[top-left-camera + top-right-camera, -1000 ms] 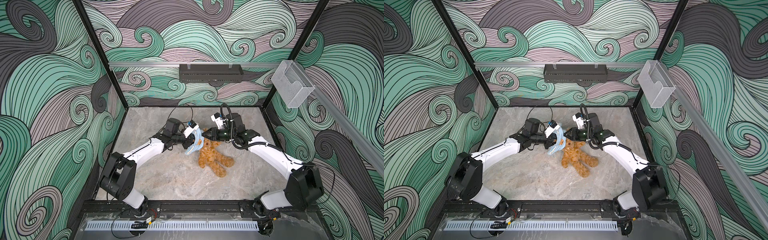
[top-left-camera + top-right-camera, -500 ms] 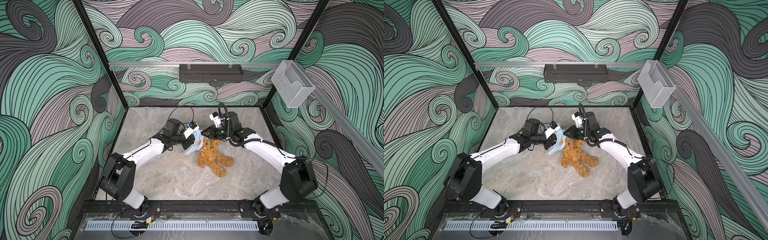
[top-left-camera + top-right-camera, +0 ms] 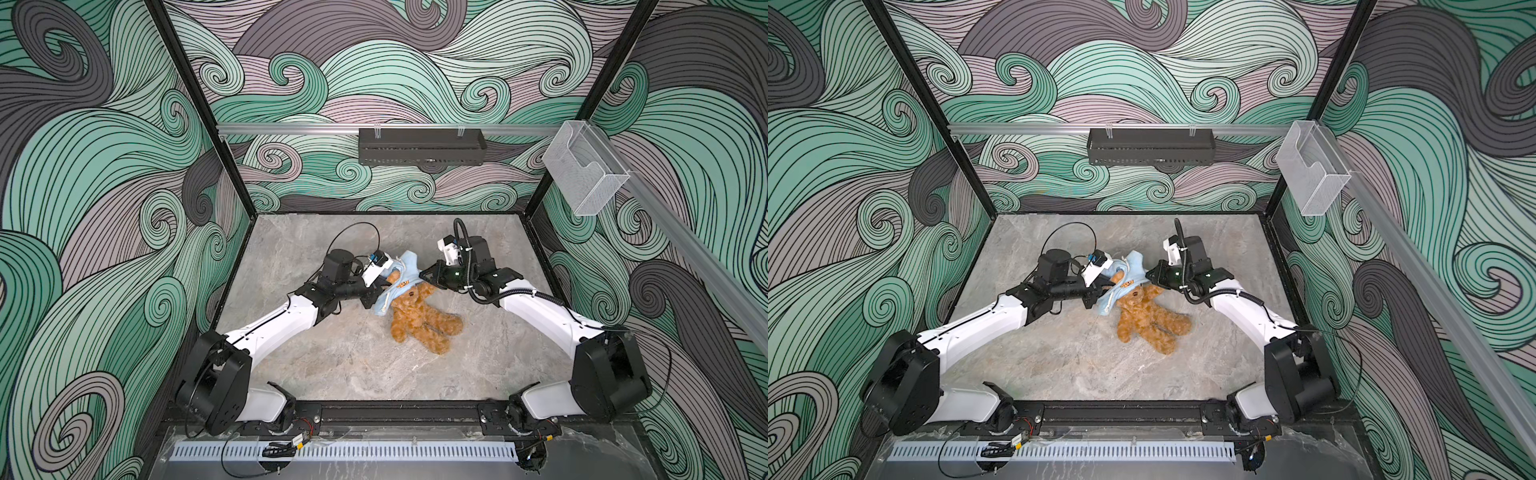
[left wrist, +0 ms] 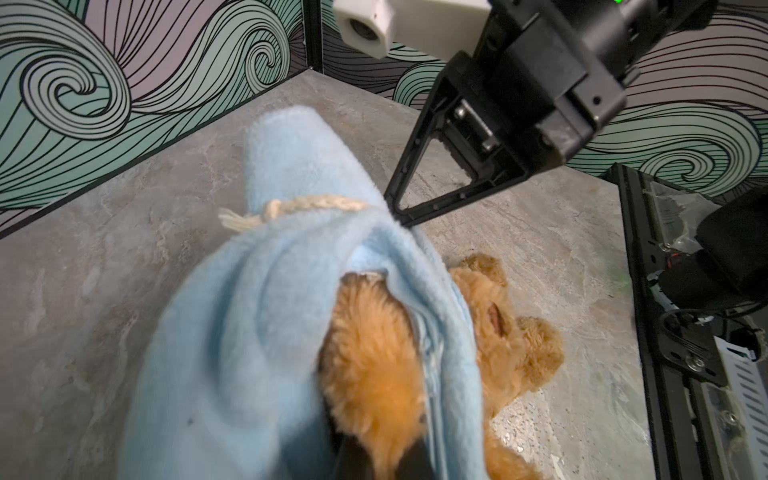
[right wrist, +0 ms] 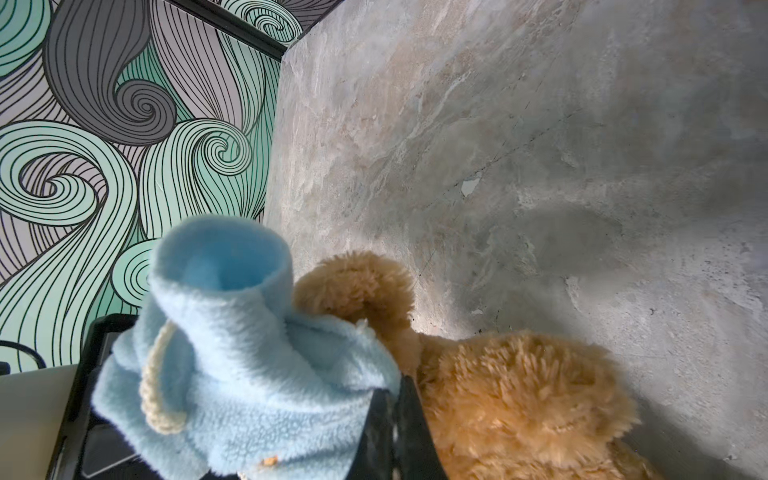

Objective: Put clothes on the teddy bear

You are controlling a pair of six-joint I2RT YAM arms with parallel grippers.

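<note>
Lying on the surface: teddy bear (image 3: 419, 322) on its back around the middle, head toward the far left, legs toward the near right, shown so in both top views (image 3: 1148, 322)
Garment: light-blue hoodie (image 3: 400, 277) bunched over the top of the bear's head, face uncovered; an empty sleeve (image 5: 220, 257) stands up on the far side, and a cream drawstring (image 4: 291, 208) trails across the fleece
Left claw: left claw (image 3: 380, 291) reaches in from the left, tips buried in the hoodie's left edge, closed on the bear's brown fur, blue fleece around them
Right claw: right claw (image 3: 424, 275) reaches in from the right, tips together, pinching the hoodie's right edge just beside the bear's outstretched arm
Surface: grey marbled surface (image 3: 332, 357), bare around the bear
</note>
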